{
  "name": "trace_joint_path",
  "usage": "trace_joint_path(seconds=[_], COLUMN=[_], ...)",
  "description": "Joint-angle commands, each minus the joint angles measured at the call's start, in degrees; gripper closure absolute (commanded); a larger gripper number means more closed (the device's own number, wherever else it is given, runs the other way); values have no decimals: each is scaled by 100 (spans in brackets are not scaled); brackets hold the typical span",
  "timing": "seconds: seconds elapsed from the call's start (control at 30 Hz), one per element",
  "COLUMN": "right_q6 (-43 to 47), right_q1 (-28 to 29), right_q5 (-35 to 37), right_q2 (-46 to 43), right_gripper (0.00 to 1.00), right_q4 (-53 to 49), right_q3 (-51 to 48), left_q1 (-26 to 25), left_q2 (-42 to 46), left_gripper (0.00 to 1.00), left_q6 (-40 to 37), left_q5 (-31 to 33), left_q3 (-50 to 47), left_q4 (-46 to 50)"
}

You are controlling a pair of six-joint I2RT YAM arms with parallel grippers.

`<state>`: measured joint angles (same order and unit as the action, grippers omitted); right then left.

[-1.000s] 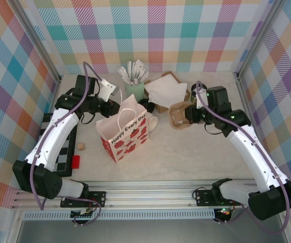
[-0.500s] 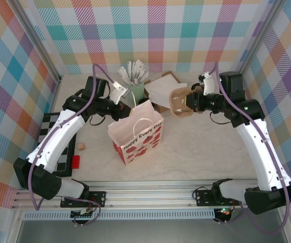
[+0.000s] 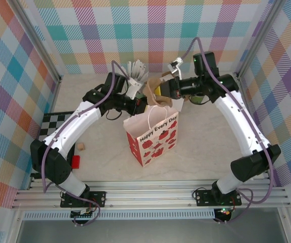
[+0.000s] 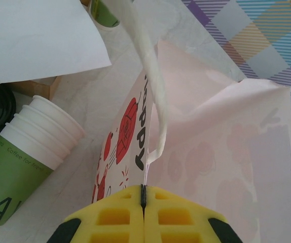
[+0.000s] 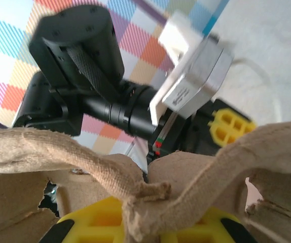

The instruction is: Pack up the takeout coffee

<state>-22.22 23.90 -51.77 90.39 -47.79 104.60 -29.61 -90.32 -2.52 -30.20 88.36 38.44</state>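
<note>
- Plaid walls all round, pale bench (image 3: 211,152) underneath.
- Gift bag (image 3: 153,136) stands upright mid-bench, and the left gripper (image 4: 143,195) has its jaws pressed together on the paper rim.
- Brown cardboard carrier (image 3: 154,90) is up by the bag's mouth, pinched in the right gripper (image 5: 144,210) jaws.
- Takeout coffee (image 3: 199,98) sits back right, half hidden under the right arm, outside the bag.

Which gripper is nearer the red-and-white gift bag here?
Left. The left gripper is shut on the gift bag at its rim, touching it; the right gripper holds a cardboard carrier by the bag's far edge.
</note>
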Motion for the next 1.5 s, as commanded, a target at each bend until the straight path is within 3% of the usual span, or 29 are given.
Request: trace_joint_path(seconds=[0.0,0.27,0.4,0.57,0.7,0.83,0.9,1.03,1.13,1.3,1.47], right_q6=[-147,-145,-332,-617,-664,-745,-872,-1053,-1109,-1177,-1279], right_q1=[89,97,136,174,215,277,288,308,317,326,333], right_q5=[-326,139,387,509,596,720,838,1036,1188,1292,1345], right_q2=[43,75,-38,11,66,110,91,61,52,39,23], right_gripper=[100,100,100,100,100,100,100,100,100,100,100], right_q4=[-275,-849,-645,-303,-337,-384,-314,-251,-258,-250,-169], right_q3=[-39,-440,-712,-705,-665,-543,-556,-564,-568,-615,-634], left_q1=[-45,-45,-32,357,673,629,391,-542,-947,-1240,-1240], left_q2=[-9,-135,-10,1193,2043,2771,3102,3564,3269,2588,2207], left_gripper=[100,97,60,21,11,8,4,3,8,22,28], left_q6=[246,230,-160,-633,-1156,-1098,-798,-736,-870,-1207,-1376], left_q5=[111,221,443,600,819,-49,-335,696,1127,1163,1073], left_q3=[236,361,623,-59,-311,-629,-1086,-2093,-2271,-2152,-2107], left_q4=[-108,-30,510,640,1280,1133,444,-1308,-1835,-2011,-2200])
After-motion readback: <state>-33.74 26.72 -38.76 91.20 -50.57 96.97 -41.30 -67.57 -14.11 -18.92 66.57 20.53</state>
